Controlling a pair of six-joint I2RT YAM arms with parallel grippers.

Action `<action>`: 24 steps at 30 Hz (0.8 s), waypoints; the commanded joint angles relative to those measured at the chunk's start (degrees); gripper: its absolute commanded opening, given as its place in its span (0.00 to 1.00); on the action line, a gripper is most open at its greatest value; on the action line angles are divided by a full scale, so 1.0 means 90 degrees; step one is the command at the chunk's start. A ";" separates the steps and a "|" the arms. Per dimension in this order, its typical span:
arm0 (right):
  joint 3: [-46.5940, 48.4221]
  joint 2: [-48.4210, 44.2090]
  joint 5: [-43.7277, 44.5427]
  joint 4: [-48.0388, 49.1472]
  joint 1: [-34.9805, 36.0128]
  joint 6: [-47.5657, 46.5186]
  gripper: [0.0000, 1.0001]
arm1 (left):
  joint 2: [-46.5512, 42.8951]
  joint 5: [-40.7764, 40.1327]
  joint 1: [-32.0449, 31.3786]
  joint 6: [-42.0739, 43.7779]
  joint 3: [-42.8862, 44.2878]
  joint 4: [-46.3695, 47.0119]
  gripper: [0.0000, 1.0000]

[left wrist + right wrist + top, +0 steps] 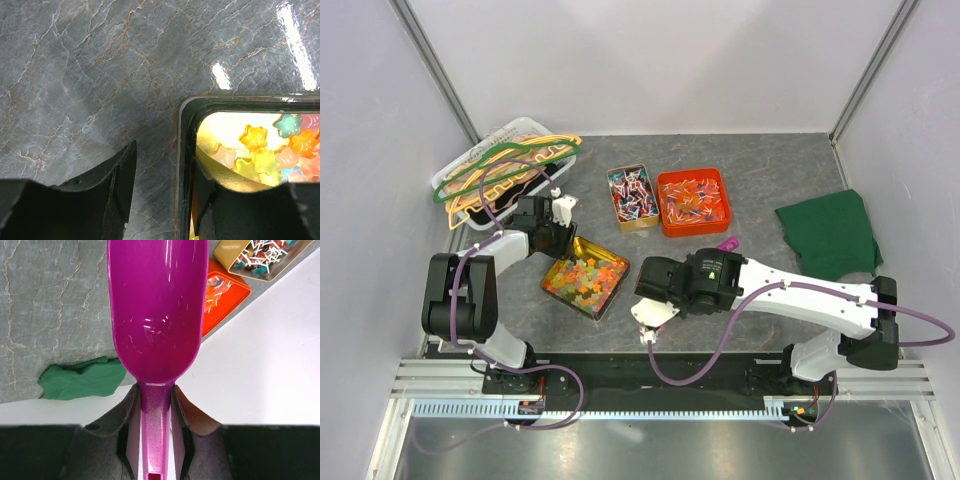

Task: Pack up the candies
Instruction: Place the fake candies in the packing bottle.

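On the grey table (770, 160) the gold tin (183, 150) lies by the left arm, with star-shaped candies (260, 150) heaped inside; lollipops sit farther back. The left gripper (165, 165) stands spread astride the tin's wall, not clamped. The right gripper (156, 405) pinches the empty purple scoop (157, 305) by its handle. I'd clamp that wall first, then slide the scoop in low.

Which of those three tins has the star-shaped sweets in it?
The gold tin nearest the arms, straddled by the left claw; the far gold tin and orange tin hold lollipops.
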 commanded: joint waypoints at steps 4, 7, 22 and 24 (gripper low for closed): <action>0.0169 0.0063 0.0296 -0.0381 0.0352 0.0009 0.00 | 0.0069 -0.0040 0.0058 -0.0156 0.0243 0.0039 0.51; 0.0140 0.0141 0.0433 -0.0430 0.0489 0.0048 0.00 | 0.0069 -0.0050 0.0058 -0.0156 0.0243 0.0029 0.51; -0.0085 0.0502 0.1468 -0.0410 0.0899 0.0077 0.00 | 0.0059 -0.0031 0.0077 -0.0156 0.0233 0.0029 0.51; -0.0104 0.0541 0.1526 -0.0488 0.1026 0.0116 0.00 | 0.0059 -0.0031 0.0077 -0.0147 0.0233 0.0029 0.51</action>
